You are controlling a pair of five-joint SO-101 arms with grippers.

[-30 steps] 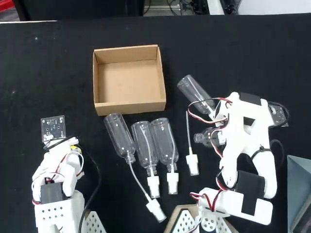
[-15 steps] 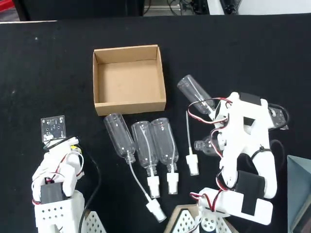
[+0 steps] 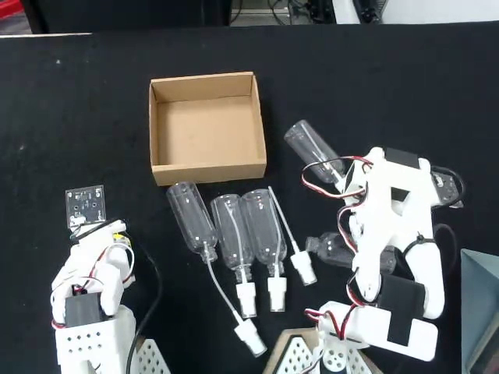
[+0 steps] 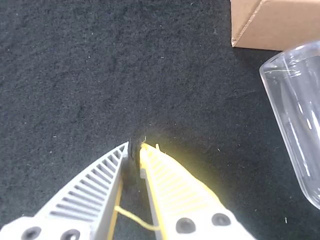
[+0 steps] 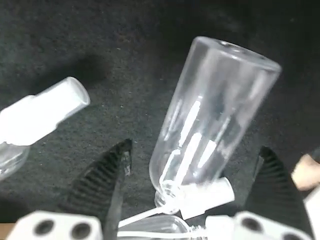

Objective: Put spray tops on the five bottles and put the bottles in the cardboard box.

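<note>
The cardboard box stands open at the back. Three clear bottles lie side by side in front of it, with spray tops at their necks. A fourth bottle lies half under my right arm. The fifth bottle lies flat, and my right gripper is open over it, a finger on each side. A loose spray top lies at that bottle's neck. My left gripper is shut on nothing, low over the cloth.
The small square on my left arm is its camera board. From the left wrist, a box corner and the nearest bottle show off to one side. Black cloth covers the table. Arm bases crowd the front edge.
The bottle under my right arm has slid toward the front and now lies crosswise. The loose spray top has swung, and its tube now slants toward the three bottles. My left arm is unmoved.
</note>
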